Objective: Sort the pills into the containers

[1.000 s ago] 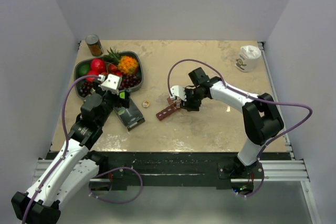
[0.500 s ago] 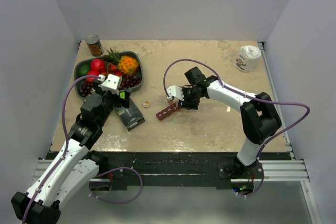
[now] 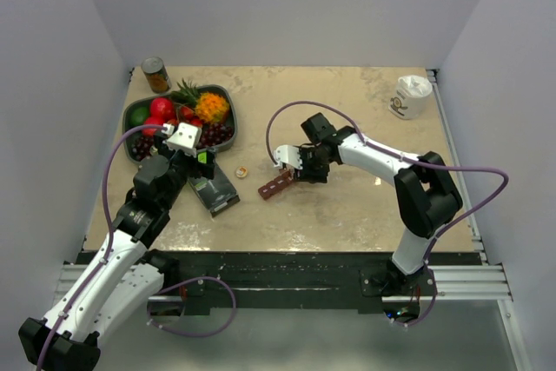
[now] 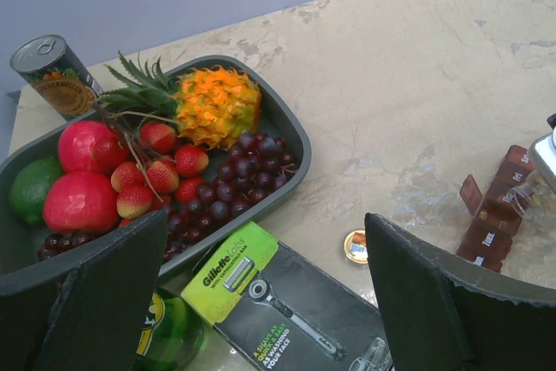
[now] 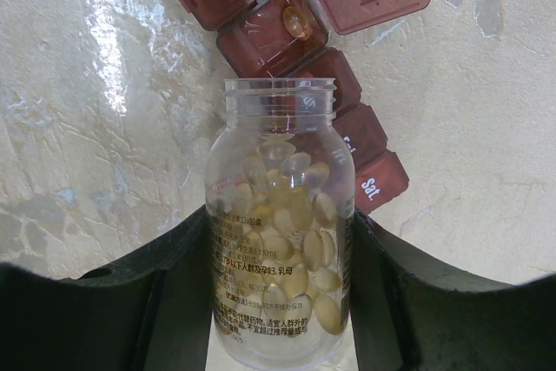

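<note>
In half-open right gripper [image 5: 277, 241], pill bottle [image 5: 278, 171]

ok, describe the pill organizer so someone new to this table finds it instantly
Start at the fruit tray, far left on the table, then go right past the green-and-black razor pack and the small gold cap to mid-table. The pill organizer lies there, by the right tool gripping a clear bottle of pills. It's the only dark red strip of small lidded squares, one lid open.

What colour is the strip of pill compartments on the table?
The strip is translucent dark red with white lettering, clearest in the right wrist view.
</note>
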`<state>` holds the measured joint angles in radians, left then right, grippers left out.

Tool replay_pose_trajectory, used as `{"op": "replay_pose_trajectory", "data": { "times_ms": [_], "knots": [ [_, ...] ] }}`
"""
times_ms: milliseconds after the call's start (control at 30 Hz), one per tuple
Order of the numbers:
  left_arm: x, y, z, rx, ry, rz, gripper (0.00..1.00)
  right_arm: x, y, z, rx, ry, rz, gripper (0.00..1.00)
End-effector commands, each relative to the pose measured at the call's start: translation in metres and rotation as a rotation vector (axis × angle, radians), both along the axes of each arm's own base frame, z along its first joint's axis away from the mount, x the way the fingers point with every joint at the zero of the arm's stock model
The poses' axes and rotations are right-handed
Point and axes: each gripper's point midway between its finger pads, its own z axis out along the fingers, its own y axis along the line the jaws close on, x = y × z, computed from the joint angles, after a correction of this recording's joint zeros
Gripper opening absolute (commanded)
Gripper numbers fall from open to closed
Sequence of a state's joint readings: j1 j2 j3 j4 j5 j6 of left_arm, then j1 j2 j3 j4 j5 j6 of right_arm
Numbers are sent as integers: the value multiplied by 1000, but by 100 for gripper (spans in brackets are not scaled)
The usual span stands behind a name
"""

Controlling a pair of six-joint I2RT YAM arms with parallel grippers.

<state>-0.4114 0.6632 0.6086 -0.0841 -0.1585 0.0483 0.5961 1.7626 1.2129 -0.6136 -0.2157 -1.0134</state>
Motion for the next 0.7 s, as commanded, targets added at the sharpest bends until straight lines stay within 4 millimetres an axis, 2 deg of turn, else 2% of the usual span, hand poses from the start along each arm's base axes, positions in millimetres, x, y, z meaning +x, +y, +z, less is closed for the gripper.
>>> {"op": "replay_pose_trajectory", "data": {
  "times_ms": [0,667],
  "knots": [
    [2,0,17,0,-60,-9,100,9,6,13,-3,-44,-5,3],
    [1,0,18,-2,-63,-10,100,9,11,14,-53,-53,-14,2]
  ]
}}
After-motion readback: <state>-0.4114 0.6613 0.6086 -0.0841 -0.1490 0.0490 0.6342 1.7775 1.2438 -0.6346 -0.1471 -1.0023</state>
